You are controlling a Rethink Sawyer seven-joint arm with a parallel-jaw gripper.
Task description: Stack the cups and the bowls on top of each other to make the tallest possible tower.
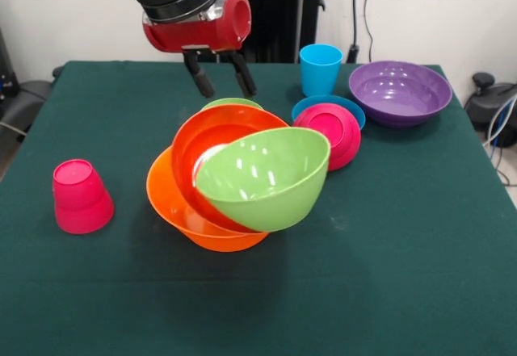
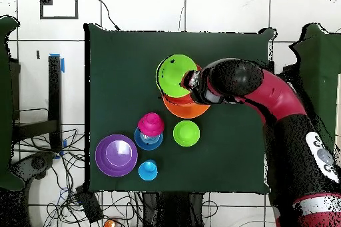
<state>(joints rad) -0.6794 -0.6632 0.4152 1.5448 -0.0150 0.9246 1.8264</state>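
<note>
Front view, near to far: no readable text or brand on anything. Tower (image 1: 234, 182) sits mid-table on the green cloth (image 1: 388, 275): large orange bowl (image 1: 182, 211) as base, red-orange bowl (image 1: 212, 134) tilted steeply inside it, large lime green bowl (image 1: 266, 177) leaning in that one, mouth facing up and toward the camera. Red-pink cup (image 1: 79, 196) stands upside down, well apart at the left. Behind the tower a small lime green bowl (image 1: 233, 102) rim peeks out. Pink-red small bowl (image 1: 331, 132) lies tipped on the small blue bowl (image 1: 327, 104). Farther back: sky blue cup (image 1: 320, 69) upright, purple bowl (image 1: 399, 92) beside it. Gripper (image 1: 220, 77) hangs above the tower's far edge, fingers spread, holding nothing.
</note>
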